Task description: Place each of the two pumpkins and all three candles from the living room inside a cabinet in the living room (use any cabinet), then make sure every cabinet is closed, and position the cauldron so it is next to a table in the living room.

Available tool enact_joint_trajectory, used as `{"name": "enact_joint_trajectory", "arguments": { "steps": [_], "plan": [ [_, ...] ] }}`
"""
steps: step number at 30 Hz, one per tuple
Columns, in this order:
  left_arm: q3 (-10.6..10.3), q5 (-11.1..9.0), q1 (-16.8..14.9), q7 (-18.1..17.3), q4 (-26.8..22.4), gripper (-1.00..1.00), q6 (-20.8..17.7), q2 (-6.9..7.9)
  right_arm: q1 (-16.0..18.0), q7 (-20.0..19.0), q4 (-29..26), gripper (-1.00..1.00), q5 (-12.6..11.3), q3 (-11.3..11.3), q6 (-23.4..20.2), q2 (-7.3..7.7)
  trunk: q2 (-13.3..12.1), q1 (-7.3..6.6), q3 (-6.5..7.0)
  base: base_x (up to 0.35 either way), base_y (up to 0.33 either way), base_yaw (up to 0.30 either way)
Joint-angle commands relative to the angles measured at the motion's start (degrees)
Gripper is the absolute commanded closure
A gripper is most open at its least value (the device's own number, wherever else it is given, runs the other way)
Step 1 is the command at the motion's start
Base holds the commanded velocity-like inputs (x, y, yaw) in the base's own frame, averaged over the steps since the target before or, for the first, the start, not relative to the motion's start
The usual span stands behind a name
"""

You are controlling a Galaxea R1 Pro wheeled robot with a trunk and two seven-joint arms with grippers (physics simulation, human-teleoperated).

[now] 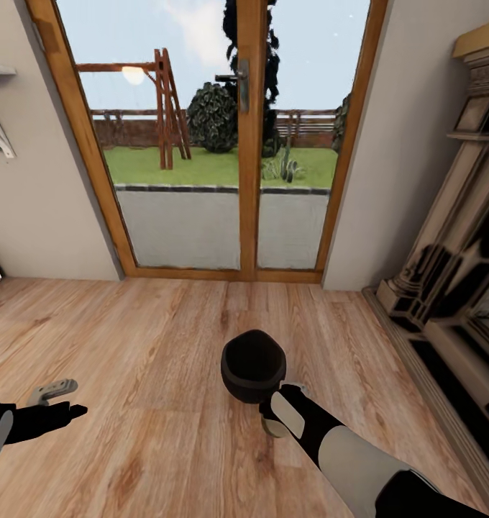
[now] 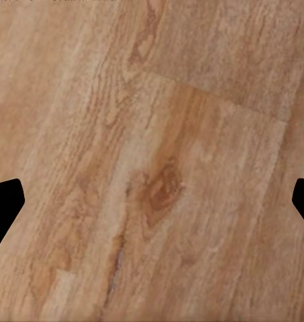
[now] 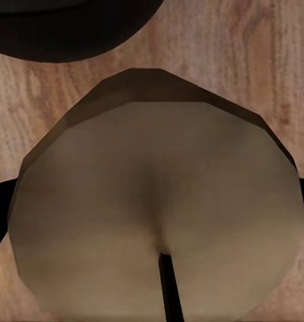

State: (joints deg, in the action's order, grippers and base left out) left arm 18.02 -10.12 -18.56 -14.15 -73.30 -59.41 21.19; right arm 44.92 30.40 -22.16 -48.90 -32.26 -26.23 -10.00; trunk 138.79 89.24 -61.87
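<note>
Cauldron: on floor before glass door. My right gripper open around candle; left gripper spread, empty. Risk: candle slips if grip loosens.

One black cauldron, one off-white candle, two robot arms, one glass double door

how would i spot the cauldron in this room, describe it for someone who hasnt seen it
Start at the wood-framed glass double doors facing the garden, then look down the plank floor in front of their central post. There sits the squat, rounded matte black cauldron with a wide open mouth, just beyond the right gripper. It is the one dark pot on the pale boards.
</note>
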Motion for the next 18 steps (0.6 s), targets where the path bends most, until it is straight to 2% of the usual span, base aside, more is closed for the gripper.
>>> {"name": "enact_joint_trajectory", "arguments": {
  "steps": [1, 18],
  "plan": [
    [0.0, 0.0, 0.0, 0.0, 0.0, -1.00, 0.0, 0.00, 0.0, 0.0, 0.0, 1.00, -0.2, 0.0, 0.1, 0.00, -0.4, -0.23, 0.09, 0.000, 0.000, 0.000],
    [0.0, 0.0, 0.0, 0.1, 0.0, -1.00, 0.0, -0.04, 0.0, 0.0, 0.0, 1.00, -0.2, 0.0, 0.3, 0.00, -7.2, -3.96, 1.60, 0.000, 0.000, 0.000]
  ]
}}
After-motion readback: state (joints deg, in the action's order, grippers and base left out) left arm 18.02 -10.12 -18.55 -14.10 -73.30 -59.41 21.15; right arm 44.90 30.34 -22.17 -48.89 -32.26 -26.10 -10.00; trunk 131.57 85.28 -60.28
